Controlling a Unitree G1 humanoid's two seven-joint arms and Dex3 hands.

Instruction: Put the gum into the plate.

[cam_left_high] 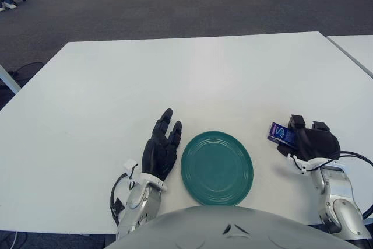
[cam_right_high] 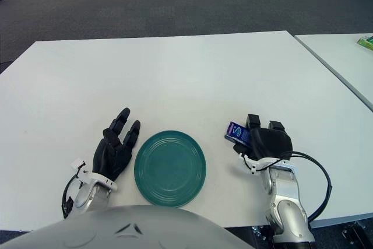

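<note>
A dark green round plate [cam_left_high: 217, 168] lies on the white table [cam_left_high: 192, 80] near its front edge. The gum [cam_left_high: 281, 133] is a small blue-purple pack just right of the plate. My right hand [cam_left_high: 302, 138] has its black fingers curled around the pack, low over the table and apart from the plate. The pack's left end sticks out of the hand toward the plate. My left hand [cam_left_high: 163, 144] shows just left of the plate, with its fingers stretched out and holding nothing.
A second white table [cam_left_high: 355, 48] stands to the right across a narrow gap, with a small green box [cam_right_high: 366, 41] on it. Grey carpet lies beyond the far edge. Black cables [cam_right_high: 317, 193] loop by my right wrist.
</note>
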